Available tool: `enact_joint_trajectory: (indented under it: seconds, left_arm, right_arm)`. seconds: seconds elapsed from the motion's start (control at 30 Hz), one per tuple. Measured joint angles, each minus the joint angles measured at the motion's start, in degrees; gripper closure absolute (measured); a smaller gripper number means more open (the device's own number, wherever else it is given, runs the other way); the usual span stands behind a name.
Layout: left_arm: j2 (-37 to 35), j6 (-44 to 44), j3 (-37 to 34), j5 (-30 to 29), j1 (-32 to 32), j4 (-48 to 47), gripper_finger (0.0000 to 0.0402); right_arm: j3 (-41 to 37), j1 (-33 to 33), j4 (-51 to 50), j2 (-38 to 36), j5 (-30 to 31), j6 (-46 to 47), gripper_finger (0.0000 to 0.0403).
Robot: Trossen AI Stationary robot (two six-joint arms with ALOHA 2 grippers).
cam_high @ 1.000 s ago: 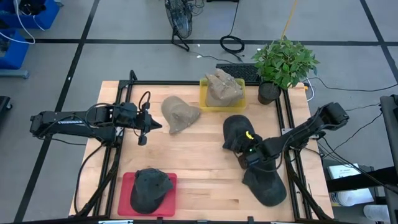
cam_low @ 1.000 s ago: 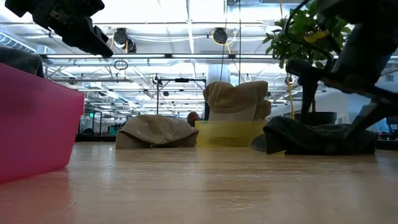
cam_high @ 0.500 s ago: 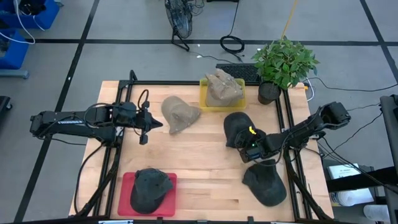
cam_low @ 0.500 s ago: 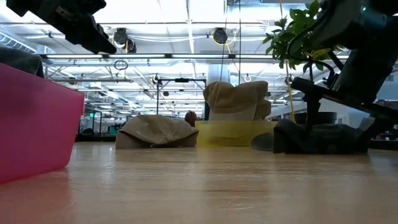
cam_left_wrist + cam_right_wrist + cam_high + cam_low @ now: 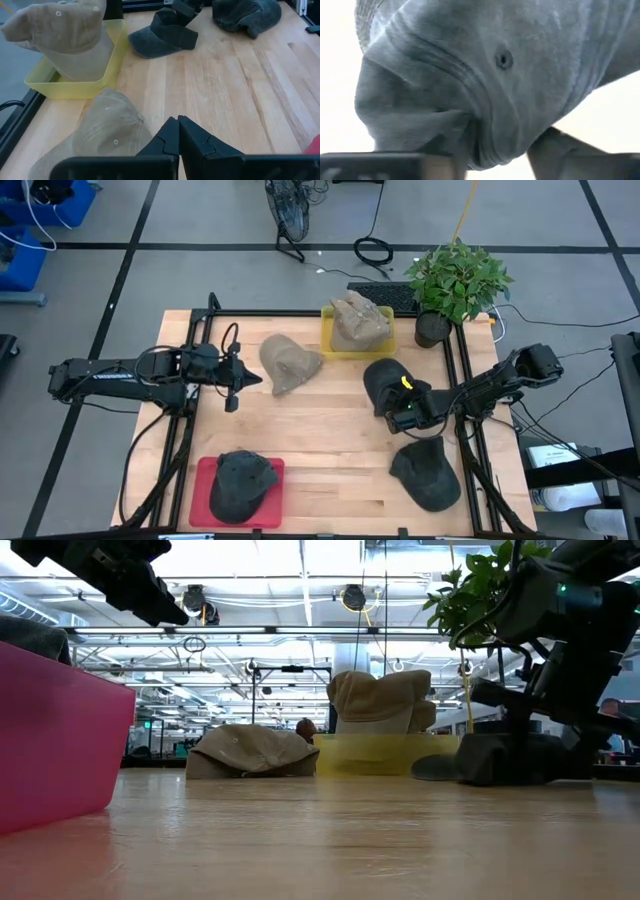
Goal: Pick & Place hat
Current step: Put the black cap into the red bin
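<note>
Leftmost, the left gripper (image 5: 232, 384) hovers with fingers pressed together beside a tan cap (image 5: 289, 363) on the wooden table (image 5: 320, 430). Further right, the right gripper (image 5: 397, 412) pinches the dark cap (image 5: 382, 385) near the yellow tray (image 5: 328, 330); another dark cap (image 5: 428, 473) lies just beside it.

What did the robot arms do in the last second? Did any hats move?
The right gripper swung away from the dark hat near the table's front edge, toward the back of the table, onto the other dark hat, which shifted slightly with it. Whether it has gripped that hat is unclear. The left gripper, both tan hats and the hat in the red tray stayed put.
</note>
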Motion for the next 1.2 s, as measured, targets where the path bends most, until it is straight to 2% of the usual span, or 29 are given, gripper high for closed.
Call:
enact_joint_trajectory:
  seconds: [0.1,0.17,0.3,0.47,0.67,0.83,1.03,1.2]
  left_arm:
    - [0.00,0.02,0.01,0.00,0.00,0.00,0.0391]
    - [0.00,0.02,0.00,0.00,0.00,0.00,0.0397]
    - [0.00,1.33,0.00,0.00,0.00,-0.02,0.0392]
    - [0.00,2.85,0.00,-0.37,0.00,0.42,0.0398]
    - [0.00,3.61,0.00,-5.50,0.00,5.75,0.0379]
    - [0.00,6.29,0.00,-5.52,0.00,9.58,0.0380]
    - [0.00,8.40,0.00,-5.46,0.07,10.12,0.0395]
    - [0.01,8.48,0.00,-5.46,0.07,10.12,0.0383]
  right_arm:
    - [0.00,0.41,0.44,-0.12,0.17,-1.40,0.0357]
    - [0.42,0.98,0.37,-0.66,0.34,-3.24,0.0389]
    - [6.08,1.71,-5.88,-0.63,-0.23,-10.06,0.0388]
    - [18.33,1.68,-18.33,-0.66,-4.05,-23.78,0.0398]
    - [32.84,0.33,-29.93,0.20,-6.20,-35.07,0.0399]
    - [41.46,-1.05,-26.59,1.92,-7.35,-50.36,0.0400]
    - [44.17,-1.55,-11.14,2.71,-18.35,-74.90,0.0400]
    - [43.09,-1.65,-15.41,2.67,-25.05,-82.00,0.0400]
